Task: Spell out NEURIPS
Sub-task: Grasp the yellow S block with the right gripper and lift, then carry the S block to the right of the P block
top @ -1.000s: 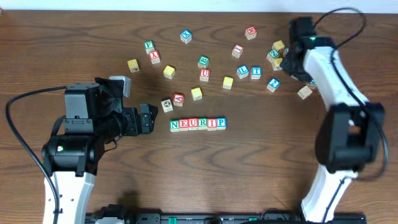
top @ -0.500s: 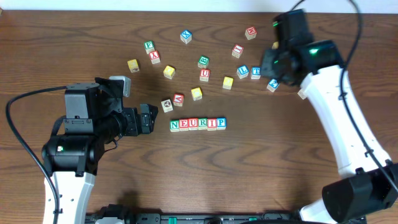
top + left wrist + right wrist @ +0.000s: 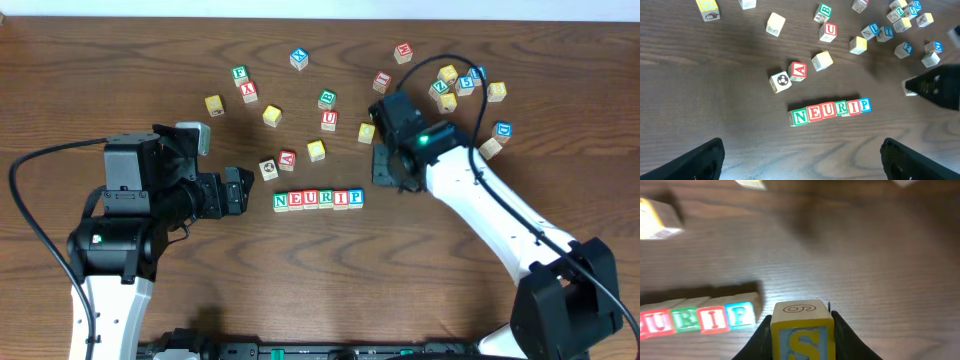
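Right arm has swung in from the far-right cluster. The right gripper (image 3: 385,168) now sits just right of the NEURIP row (image 3: 318,200), off its P end. Its jaws are clamped on the S cube (image 3: 802,335): yellow frame, blue face, yellow S. That cube is near the blue P (image 3: 741,315) but apart from it. Whether it touches the counter (image 3: 300,290), cannot tell. Left gripper (image 3: 237,190) is unmoved, left of the row, jaws wide, empty. Loose cubes (image 3: 287,160) lie scattered on the far side.
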Available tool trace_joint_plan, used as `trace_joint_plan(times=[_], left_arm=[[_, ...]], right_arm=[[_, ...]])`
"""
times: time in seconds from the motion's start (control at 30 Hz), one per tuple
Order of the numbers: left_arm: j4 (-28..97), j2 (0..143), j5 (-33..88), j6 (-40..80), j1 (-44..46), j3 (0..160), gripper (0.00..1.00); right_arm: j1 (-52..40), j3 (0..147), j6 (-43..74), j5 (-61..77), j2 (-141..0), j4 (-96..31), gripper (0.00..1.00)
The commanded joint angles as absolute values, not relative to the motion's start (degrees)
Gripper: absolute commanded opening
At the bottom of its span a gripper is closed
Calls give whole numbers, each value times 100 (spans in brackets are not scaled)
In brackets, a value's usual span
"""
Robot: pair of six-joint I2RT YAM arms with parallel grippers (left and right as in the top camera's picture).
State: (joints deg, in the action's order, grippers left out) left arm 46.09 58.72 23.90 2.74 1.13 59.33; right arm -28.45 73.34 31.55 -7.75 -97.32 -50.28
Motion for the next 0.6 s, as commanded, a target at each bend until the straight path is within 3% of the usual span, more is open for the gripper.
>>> trace_joint_plan(times=[0.0, 0.57], left_arm=[[4604, 5835, 2443, 215, 78, 6012, 98], [4604, 5835, 2440, 217, 78, 6012, 98]], right_arm=[[-2954, 6936, 3551, -1020, -9664, -4827, 20], [-3649, 5645, 3953, -1125, -9668, -3507, 23]])
